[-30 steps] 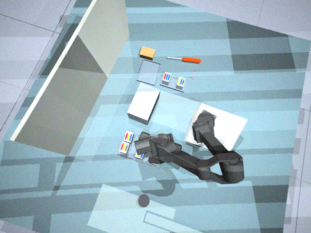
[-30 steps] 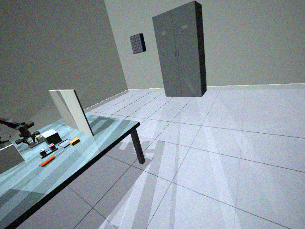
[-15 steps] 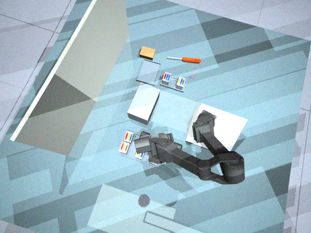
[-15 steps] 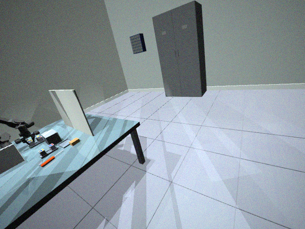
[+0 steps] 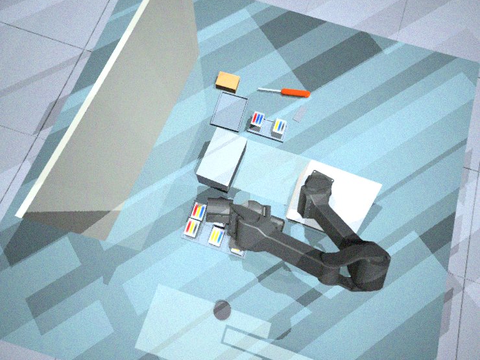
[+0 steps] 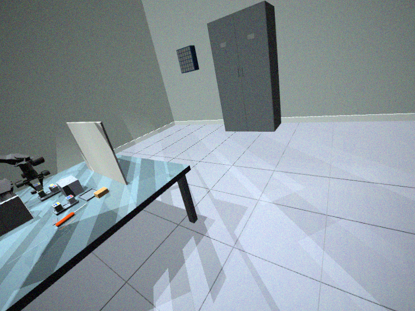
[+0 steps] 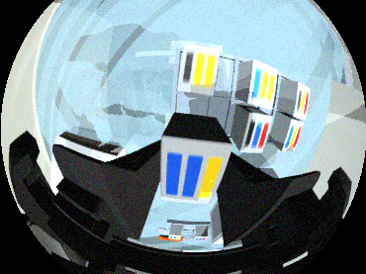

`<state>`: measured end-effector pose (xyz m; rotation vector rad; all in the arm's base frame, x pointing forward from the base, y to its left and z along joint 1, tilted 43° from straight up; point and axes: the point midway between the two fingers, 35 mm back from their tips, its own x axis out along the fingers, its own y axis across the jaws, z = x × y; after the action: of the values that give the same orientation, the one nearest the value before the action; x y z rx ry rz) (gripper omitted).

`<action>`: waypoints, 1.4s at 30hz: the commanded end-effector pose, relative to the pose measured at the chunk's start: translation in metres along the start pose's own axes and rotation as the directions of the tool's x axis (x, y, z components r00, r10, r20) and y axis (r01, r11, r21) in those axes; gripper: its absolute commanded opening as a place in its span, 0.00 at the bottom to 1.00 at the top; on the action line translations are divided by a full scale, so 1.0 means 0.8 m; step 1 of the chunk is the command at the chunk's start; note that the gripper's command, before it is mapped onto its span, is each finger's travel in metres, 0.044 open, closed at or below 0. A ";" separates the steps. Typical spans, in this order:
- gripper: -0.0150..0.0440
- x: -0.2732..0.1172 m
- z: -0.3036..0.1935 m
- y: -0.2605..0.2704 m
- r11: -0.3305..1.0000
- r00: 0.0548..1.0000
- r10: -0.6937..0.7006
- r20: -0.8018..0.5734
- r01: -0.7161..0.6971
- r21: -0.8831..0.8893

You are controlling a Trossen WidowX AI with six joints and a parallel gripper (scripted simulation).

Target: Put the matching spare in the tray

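At the far left of the top view a tall tilted panel leans over the glass table. At about seven o'clock from the big pale block, the spare rack carries small blocks with striped labels: red-yellow-blue, red-yellow and yellow-blue.

The gripper sits over this rack, its dark jaws clamped on a spare. In the wrist view this is a light grey block whose white label bears two blue bars and one yellow, held between the fingers just above the rack.

At twelve o'clock from the pale block lies the flat grey tray, with an orange box beyond it and an orange-handled screwdriver at its two o'clock.
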<state>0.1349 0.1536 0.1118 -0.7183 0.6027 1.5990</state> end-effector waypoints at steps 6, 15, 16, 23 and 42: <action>0.25 -0.013 0.002 0.000 1.000 1.000 -0.004 0.003 0.004 -0.001; 0.25 -0.062 0.005 -0.003 1.000 1.000 -0.004 -0.005 0.004 -0.003; 0.25 -0.068 0.006 -0.003 1.000 1.000 -0.004 -0.004 0.004 -0.004; 0.25 -0.104 0.012 0.001 1.000 1.000 -0.005 0.005 0.005 -0.004; 0.25 -0.127 -0.026 -0.078 1.000 1.000 -0.013 -0.020 0.013 -0.002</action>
<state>0.1965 0.0852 0.1749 -0.7262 0.6121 1.5887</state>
